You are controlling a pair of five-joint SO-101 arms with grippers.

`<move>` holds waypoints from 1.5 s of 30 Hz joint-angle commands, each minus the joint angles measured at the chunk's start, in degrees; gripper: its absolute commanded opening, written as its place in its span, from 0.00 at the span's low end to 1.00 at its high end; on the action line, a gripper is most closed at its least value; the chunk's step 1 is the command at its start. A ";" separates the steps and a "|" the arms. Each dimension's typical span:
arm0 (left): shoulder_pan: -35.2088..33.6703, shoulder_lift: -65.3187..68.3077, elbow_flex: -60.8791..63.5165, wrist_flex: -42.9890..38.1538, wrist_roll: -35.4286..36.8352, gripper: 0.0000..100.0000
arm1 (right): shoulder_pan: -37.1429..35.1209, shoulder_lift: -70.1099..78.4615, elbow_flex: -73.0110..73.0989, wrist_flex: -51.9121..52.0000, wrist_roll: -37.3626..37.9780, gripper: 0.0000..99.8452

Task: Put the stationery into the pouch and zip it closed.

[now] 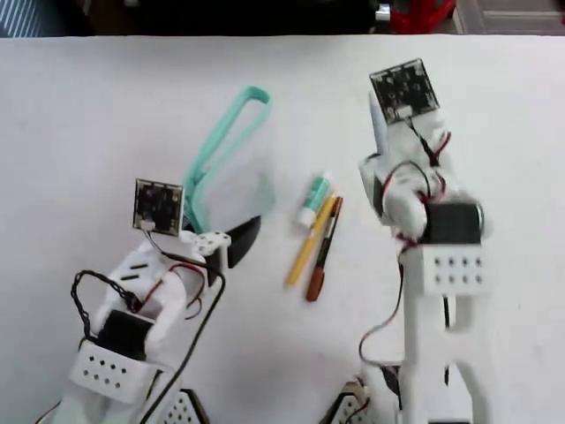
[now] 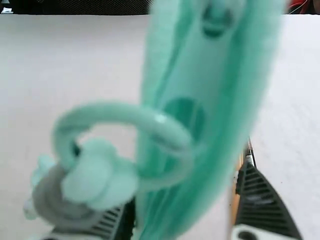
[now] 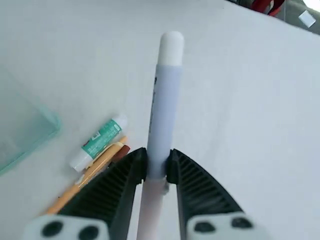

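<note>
On table (image 1: 106, 106), between both arms: glue stick (image 1: 313, 199), pencil (image 1: 309, 240), marker (image 1: 323, 249). All three lying loose and near-parallel, pencil and marker side by side, glue stick at far end against pencil tip. Well apart from both grippers.

Beyond far table edge: dark background, red object (image 1: 424, 13). Over left arm body: black cable (image 1: 93, 276), looped.

Between pouch (image 1: 221, 146) and loose stationery: bare strip of table.

In left wrist view, close before camera: ring (image 2: 120, 109) and charm (image 2: 95, 180) on zip, hanging in front of pouch rim and partly hiding one finger of left gripper (image 1: 228, 238). Other finger (image 2: 260, 200) visible just beside pouch.

Left gripper: pressed together on near end of pouch. Pouch description: teal rim, clear body. Rim spread into narrow loop, stretching from gripper toward far side of table. Position: just left of loose stationery, not touching it.

Right gripper (image 3: 156, 161): pinching pen (image 3: 165, 95) low on barrel, pale capped end pointing out beyond fingertips. Position: right of loose stationery, well apart from pouch. Past pen in right wrist view: glue stick, pencil, marker end, one corner of pouch.
</note>
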 commanded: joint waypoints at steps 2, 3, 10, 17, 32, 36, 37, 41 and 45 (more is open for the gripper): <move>0.75 0.48 -0.44 -1.23 0.35 0.29 | -3.03 -13.85 5.71 -3.47 0.53 0.02; 0.75 0.48 -0.44 -1.23 0.35 0.29 | -4.18 -16.75 7.74 -4.53 0.53 0.02; 0.75 0.48 -0.35 -1.23 0.35 0.29 | -11.56 -37.14 16.18 -11.21 0.62 0.02; 0.75 0.48 -0.35 -1.23 0.35 0.29 | -18.86 -42.24 16.44 -20.62 0.62 0.02; 0.84 0.48 -0.35 -1.23 0.35 0.29 | -24.40 -24.48 16.44 -43.65 0.44 0.02; 0.84 0.48 -0.35 -1.23 0.35 0.29 | -27.56 -17.98 16.26 -54.64 0.53 0.02; 0.84 0.48 -0.35 -1.23 0.35 0.29 | -28.18 -15.96 16.18 -57.80 0.62 0.02; 0.84 0.48 -0.35 -1.23 0.35 0.29 | -29.76 -6.99 14.68 -68.53 0.62 0.02; 0.92 0.48 -0.35 -1.23 0.35 0.29 | -29.76 0.84 8.00 -69.23 0.62 0.02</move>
